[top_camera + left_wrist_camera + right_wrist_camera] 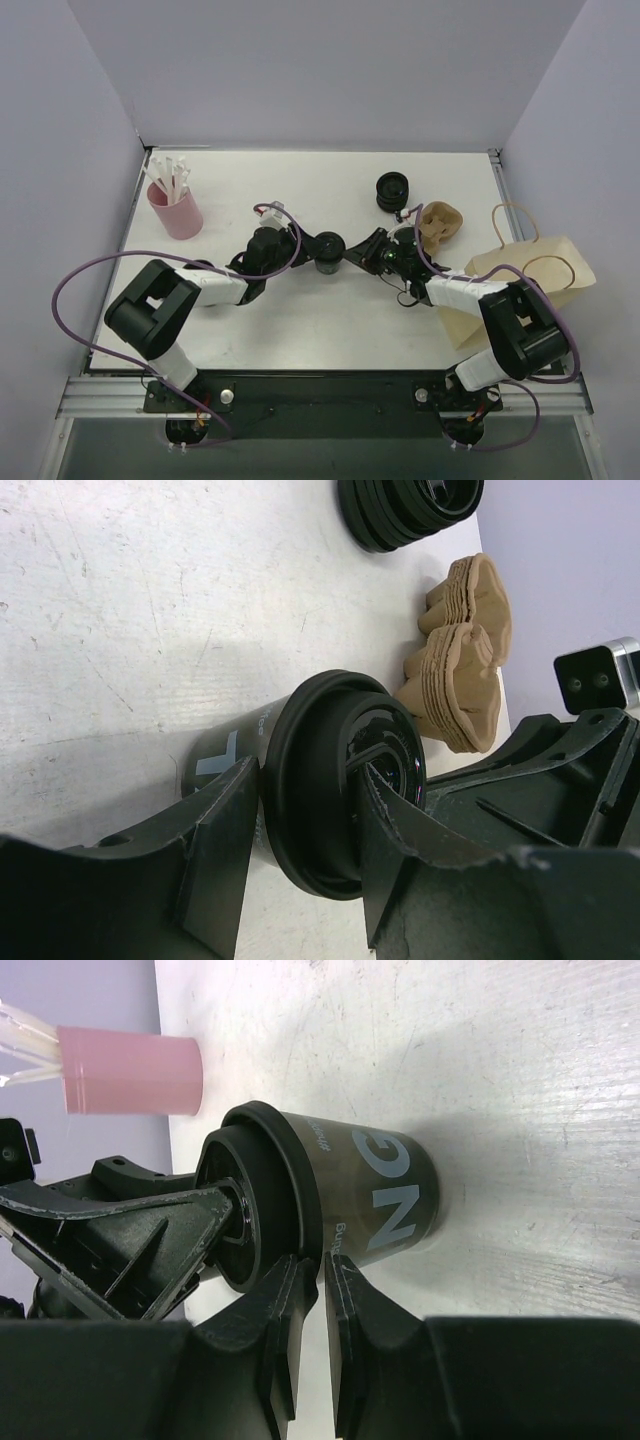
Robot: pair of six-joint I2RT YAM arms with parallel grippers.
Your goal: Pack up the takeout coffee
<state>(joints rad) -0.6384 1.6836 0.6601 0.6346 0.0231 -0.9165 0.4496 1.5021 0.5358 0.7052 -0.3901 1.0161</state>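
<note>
The takeout coffee (327,255), a small black cup with a black lid, stands upright mid-table between both arms. My left gripper (311,250) reaches in from the left. In its wrist view the coffee (330,780) sits between the jaws, one finger (215,850) against the cup under the lid's rim and the other across the lid's top, so the left gripper (305,865) is shut on it. My right gripper (353,252) comes from the right. Its jaws (322,1280) stand almost together, pinching the lid's rim of the coffee (370,1195).
A brown paper bag (520,280) lies at the right table edge. Tan paper pieces (441,222) and a stack of black cup lids (393,190) sit behind the right gripper. A pink cup of white sticks (177,212) stands at the back left.
</note>
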